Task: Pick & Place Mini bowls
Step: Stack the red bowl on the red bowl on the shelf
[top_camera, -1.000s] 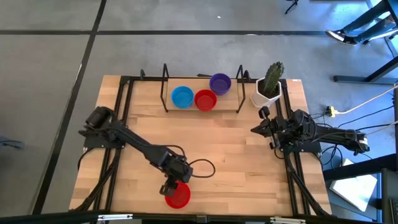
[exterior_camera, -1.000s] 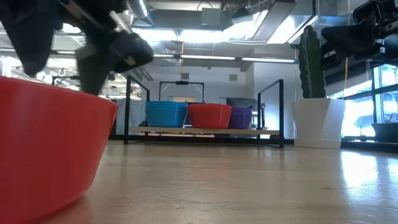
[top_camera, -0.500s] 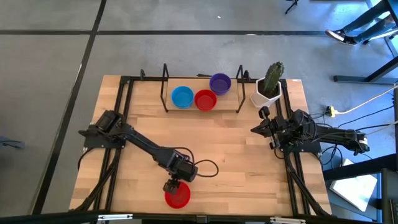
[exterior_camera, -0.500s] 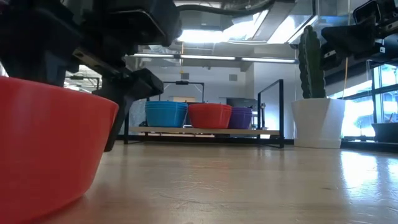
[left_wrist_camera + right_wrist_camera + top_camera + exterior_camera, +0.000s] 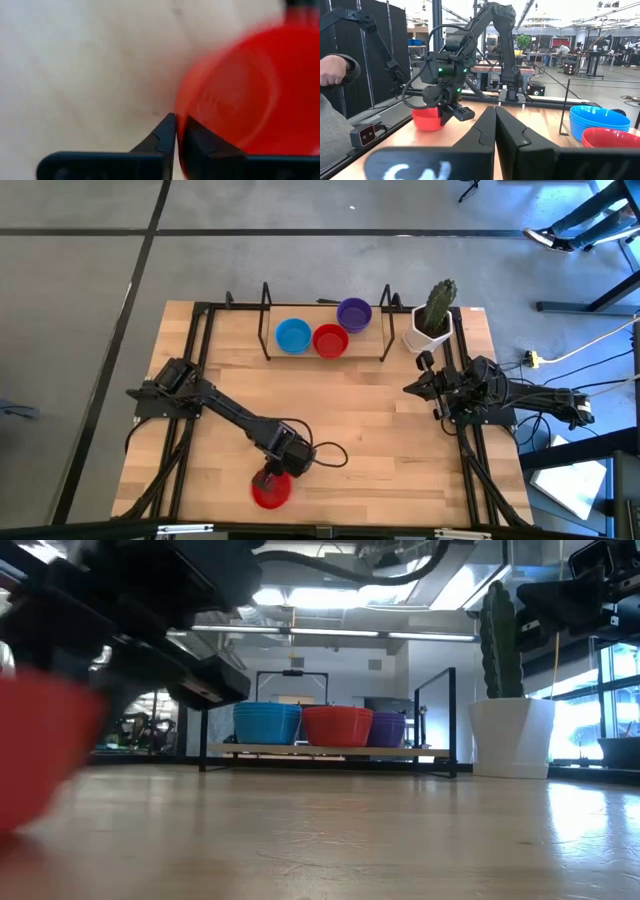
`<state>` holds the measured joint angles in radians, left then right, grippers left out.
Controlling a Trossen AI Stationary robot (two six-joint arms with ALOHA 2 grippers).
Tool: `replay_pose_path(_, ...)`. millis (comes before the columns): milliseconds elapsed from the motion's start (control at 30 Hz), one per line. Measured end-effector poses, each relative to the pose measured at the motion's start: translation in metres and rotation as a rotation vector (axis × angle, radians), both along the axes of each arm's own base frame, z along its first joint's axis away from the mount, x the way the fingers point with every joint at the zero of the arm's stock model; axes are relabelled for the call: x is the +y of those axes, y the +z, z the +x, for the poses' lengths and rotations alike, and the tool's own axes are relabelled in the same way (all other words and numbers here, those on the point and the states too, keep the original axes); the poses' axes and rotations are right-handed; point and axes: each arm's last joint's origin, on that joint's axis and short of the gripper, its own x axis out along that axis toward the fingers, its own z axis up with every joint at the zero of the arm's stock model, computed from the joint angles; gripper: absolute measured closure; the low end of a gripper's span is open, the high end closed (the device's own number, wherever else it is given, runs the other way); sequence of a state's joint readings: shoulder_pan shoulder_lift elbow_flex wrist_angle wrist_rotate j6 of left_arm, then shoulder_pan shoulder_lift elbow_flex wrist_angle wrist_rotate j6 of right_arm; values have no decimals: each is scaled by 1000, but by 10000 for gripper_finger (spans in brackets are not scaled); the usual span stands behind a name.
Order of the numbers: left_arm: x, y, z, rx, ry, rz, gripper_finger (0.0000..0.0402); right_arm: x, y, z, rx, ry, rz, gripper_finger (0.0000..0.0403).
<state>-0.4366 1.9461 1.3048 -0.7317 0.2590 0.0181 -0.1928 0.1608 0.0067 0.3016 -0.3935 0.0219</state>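
Note:
A red mini bowl (image 5: 268,496) sits near the table's near edge, left of the middle; it also shows, blurred, in the low view (image 5: 35,755). My left gripper (image 5: 270,478) is shut on the bowl's far rim and points steeply down. Three stacks of mini bowls stand inside a rack at the far edge: blue (image 5: 293,335), red (image 5: 330,340) and purple (image 5: 354,313). My right gripper (image 5: 495,131) is shut with nothing in it and waits level at the table's right side (image 5: 412,387). My left gripper pinches the red bowl's rim (image 5: 178,107) on its far side, with one finger inside the bowl and one outside. The fingers come from above, slanting down. The bowl is blurred, and I cannot tell whether it is clear of the table.
A white pot with a cactus (image 5: 432,320) stands at the far right corner. The black rack (image 5: 325,357) stands across the far edge. Bare wood lies between the rack and the red bowl. A person's hand (image 5: 335,70) shows beyond the table's near edge.
My left gripper has sunk onto the red bowl's far rim, rolled a little, and shut on it from half open. The bowl has shifted a short way toward the table's left edge.

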Motion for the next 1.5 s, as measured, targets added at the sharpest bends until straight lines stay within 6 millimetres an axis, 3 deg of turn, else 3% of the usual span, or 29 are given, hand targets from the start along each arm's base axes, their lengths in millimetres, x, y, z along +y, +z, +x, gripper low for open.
replay_pose_path(133, -2, 1, -2, 7, -98, -50, 396, 0, 0, 0, 0, 0, 0, 398)
replay_pose_path(267, 11, 15, -7, -8, -154, -42, 397, 0, 0, 0, 2, 0, 1, 398)
replay_pose_path(433, 41, 50, -17, -169, -104, -84, 397, 0, -2, 0, 24, 0, 5, 398)
replay_pose_path(633, 89, 77, -57, -472, 54, -175, 397, 0, -4, 0, 38, 0, 7, 398)
replay_pose_path(867, 131, 56, -128, -818, 438, -242, 397, 0, -4, 0, 37, -1, 4, 398)
replay_pose_path(1000, 141, 31, -163, -930, 752, -309, 398, 0, -3, 0, 37, -1, 4, 398)
replay_pose_path(1100, 142, 16, -181, -984, 842, -373, 398, 0, -3, 0, 36, -1, 4, 398)
replay_pose_path(1233, 143, 5, -191, -1004, 869, -375, 398, 0, -3, 0, 37, -1, 5, 398)
replay_pose_path(1367, 145, 6, -192, -1022, 876, -367, 398, 0, -3, 0, 37, -1, 5, 398)
replay_pose_path(1500, 146, 32, -183, -1111, 819, -323, 398, 0, -3, 0, 36, -1, 2, 398)
